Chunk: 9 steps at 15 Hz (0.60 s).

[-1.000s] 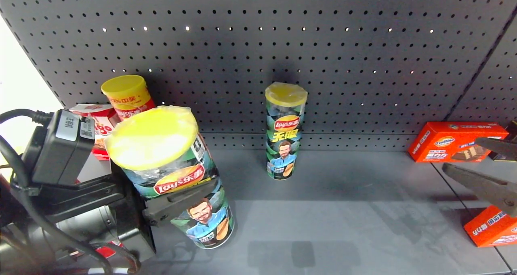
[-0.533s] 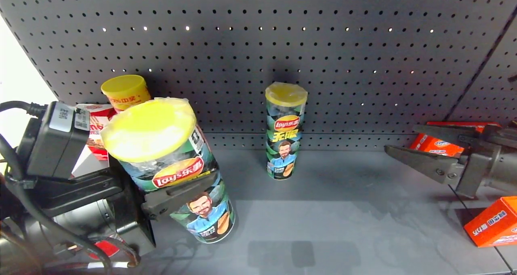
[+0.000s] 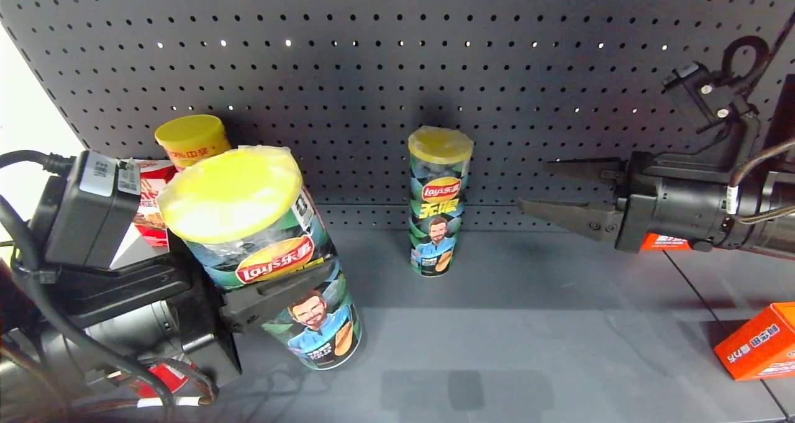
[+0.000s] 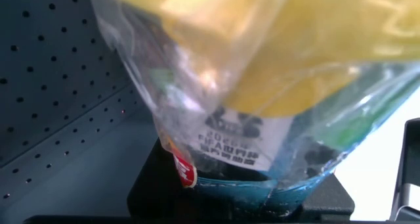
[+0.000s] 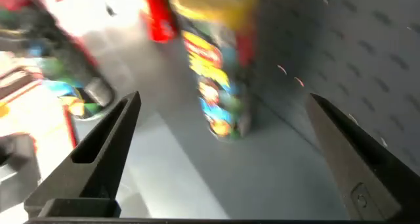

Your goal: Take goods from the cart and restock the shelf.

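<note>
The left gripper (image 3: pixel 268 280) pinched a chip can (image 3: pixel 248 224), down near the shelf (image 3: pixel 528 348). The right gripper (image 3: pixel 534 186), spread wide, had swung in toward the standing can (image 3: pixel 436 205) ahead of it, maybe to tidy it.

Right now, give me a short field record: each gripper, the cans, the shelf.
left gripper: shut on held chip can, which is tilted, over shelf front left
right gripper: fingers open, empty, right of standing chip can
standing chip can: upright by the pegboard, apart from both grippers
orange box: shelf's front right
</note>
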### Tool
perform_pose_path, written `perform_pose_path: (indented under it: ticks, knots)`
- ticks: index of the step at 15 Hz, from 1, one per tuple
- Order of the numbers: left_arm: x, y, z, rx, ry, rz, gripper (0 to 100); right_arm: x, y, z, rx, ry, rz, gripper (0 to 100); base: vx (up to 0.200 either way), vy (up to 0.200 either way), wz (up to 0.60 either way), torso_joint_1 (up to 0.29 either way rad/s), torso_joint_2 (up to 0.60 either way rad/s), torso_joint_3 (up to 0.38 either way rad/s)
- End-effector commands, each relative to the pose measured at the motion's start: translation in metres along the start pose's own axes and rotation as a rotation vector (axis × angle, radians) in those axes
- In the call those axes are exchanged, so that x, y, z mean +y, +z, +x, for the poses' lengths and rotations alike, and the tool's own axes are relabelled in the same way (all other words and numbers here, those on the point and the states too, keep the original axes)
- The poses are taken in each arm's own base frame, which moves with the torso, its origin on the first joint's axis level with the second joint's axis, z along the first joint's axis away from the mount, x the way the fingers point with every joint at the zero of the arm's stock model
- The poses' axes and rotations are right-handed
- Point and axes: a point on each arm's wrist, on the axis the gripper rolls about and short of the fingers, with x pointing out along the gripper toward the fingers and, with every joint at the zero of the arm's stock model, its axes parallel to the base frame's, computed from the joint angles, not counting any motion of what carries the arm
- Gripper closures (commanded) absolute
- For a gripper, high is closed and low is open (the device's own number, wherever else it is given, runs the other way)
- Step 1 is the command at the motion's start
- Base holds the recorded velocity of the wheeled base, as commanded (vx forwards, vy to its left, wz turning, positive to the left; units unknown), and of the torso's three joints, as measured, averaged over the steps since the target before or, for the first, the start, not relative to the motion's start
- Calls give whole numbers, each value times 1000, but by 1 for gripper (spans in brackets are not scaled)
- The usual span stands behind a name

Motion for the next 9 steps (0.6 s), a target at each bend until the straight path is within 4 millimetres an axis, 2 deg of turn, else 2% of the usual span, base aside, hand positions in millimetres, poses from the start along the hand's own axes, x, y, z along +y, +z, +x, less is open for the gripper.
perform_pose_path:
  ticks: [1,4,9]
  knots:
    - [0,-1,0,2,-1,-1,100,-12,-13,19,3,56,-21,0,0,0,0,0,0,0]
    - [0,-1,0,5,13,-2,100,-21,-25,39,-34,151,-70,0,0,0,0,0,0,0]
    - [0,-2,0,7,14,-3,100,-29,-29,53,-35,188,-89,0,0,0,0,0,0,0]
